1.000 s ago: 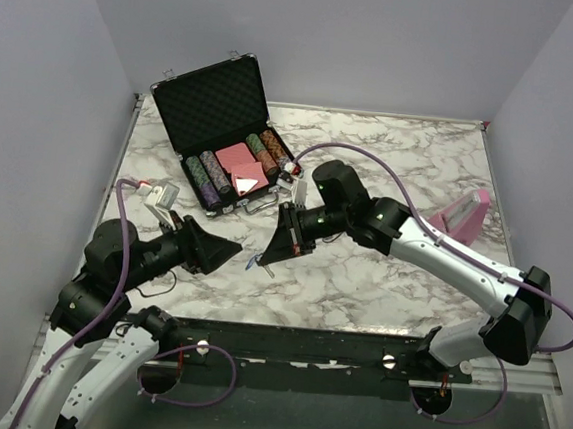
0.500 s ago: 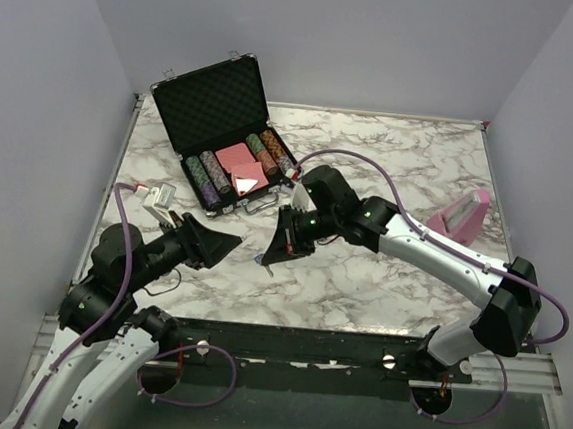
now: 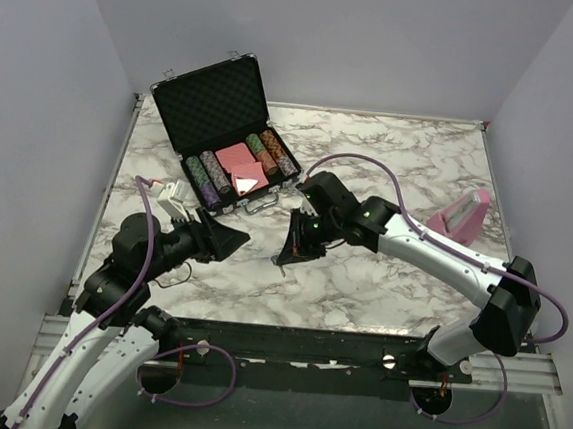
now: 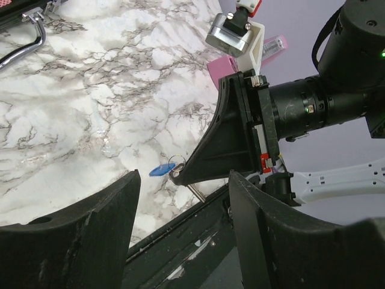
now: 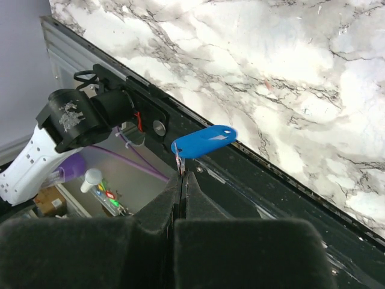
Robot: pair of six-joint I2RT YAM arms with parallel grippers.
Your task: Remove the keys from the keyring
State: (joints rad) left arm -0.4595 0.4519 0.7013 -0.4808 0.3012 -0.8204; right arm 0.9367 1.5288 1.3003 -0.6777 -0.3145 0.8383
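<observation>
Blue plastic tag [image 5: 204, 139] sticks out sideways from the tip of the right gripper [image 5: 180, 176], whose two black fingers [image 5: 156, 211] are pressed flat together with no gap. Between them they pinch the thin silvery ring [image 4: 176, 161] that carries the tag. The keys [image 4: 194, 190] hang from that ring just below the fingertips as a slim silvery sliver. They are too small to count, and even the lowest one hangs well clear of the marble.

From above, this bunch sits over the near middle of the table [image 3: 392, 154], between the two grippers. The right wrist view shows the tag against the table's dark front rail [image 5: 252, 174].

The left gripper [image 3: 236, 238] points across at the bunch with its jaws spread wide. Its broad dark fingers [image 4: 72, 235] frame the ring and tag on either side, apart from them, and hold nothing.

At the far left of the table stands a black case [image 3: 210, 108] with metal edging. Its foam-lined lid is tilted up, and its chrome handle [image 4: 24, 45] faces the arms. Inside lie rows of poker chips [image 3: 206, 179] on edge at both ends, with pink-backed cards [image 3: 239, 160] between them.

A pink object [image 3: 464, 215] rests near the right edge. The pale label on it is too small to read.
</observation>
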